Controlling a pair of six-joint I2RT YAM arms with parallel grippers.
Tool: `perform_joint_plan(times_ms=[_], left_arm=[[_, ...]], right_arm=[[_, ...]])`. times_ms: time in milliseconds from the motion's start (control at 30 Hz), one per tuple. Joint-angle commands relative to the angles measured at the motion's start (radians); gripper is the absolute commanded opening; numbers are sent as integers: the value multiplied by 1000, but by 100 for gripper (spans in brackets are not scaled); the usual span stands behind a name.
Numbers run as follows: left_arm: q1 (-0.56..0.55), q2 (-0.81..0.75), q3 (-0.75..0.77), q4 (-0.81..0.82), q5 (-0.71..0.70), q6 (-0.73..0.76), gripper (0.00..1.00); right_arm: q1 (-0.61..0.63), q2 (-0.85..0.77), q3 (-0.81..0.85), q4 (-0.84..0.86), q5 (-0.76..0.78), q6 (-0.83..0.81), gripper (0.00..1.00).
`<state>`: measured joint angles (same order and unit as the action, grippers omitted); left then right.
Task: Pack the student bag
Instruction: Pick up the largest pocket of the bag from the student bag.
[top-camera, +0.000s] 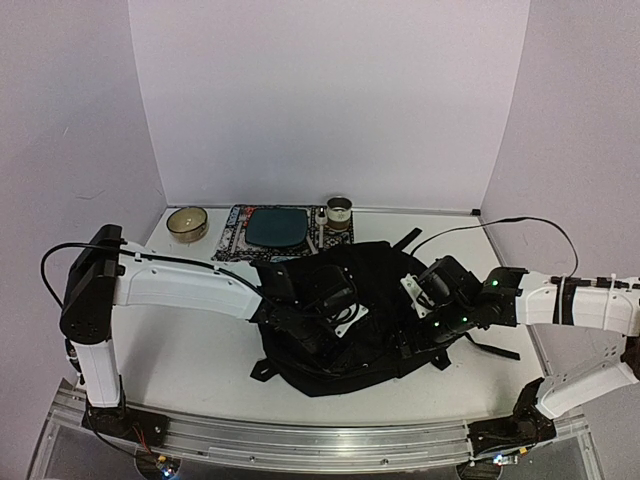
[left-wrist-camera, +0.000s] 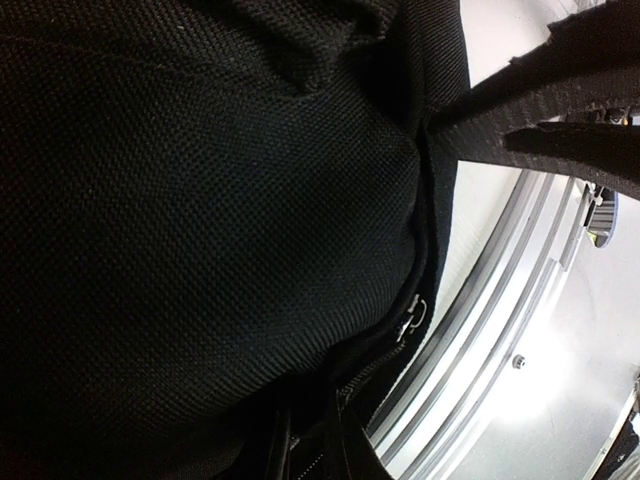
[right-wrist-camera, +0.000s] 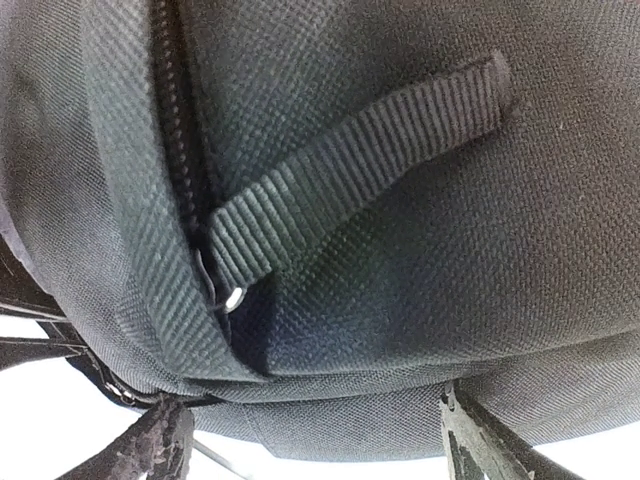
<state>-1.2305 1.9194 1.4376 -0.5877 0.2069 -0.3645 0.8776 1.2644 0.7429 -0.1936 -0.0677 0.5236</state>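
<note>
Lying slumped on the table between both arms, student bag: left gripper buried against its fabric, jaws close-set, grip not discernible; right gripper spread wide over webbing zip-pull, best pinched near the slider and drawn along the zip track.

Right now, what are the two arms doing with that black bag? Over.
Left gripper nearly shut at student bag edge, hold unclear. Right gripper open over its zipper pull. No obstruction seen.
</note>
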Motion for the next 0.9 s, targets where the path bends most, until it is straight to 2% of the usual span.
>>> perform_joint_plan(times_ms=[0,300,533,667,733,800,867], left_arm=[[3,21,9,-14,39,5,14],[-19,-4,20,0,91,37,20],[-26,55,42,0,102,42,19],[-25,64,58,0,100,44,15],[-26,59,62,0,97,45,10],[-27,41,58,-1,87,43,1],[-26,14,46,-2,71,36,0]], right_arm=[[2,-5,-3,-22,-10,-8,85],[3,0,-5,-20,-11,-8,85],[3,-5,-5,-18,-11,-8,85],[2,-3,-7,-18,-10,-7,85],[2,3,-9,-18,-7,-7,85],[3,7,-12,-17,2,-6,85],[3,11,-15,-18,23,-5,86]])
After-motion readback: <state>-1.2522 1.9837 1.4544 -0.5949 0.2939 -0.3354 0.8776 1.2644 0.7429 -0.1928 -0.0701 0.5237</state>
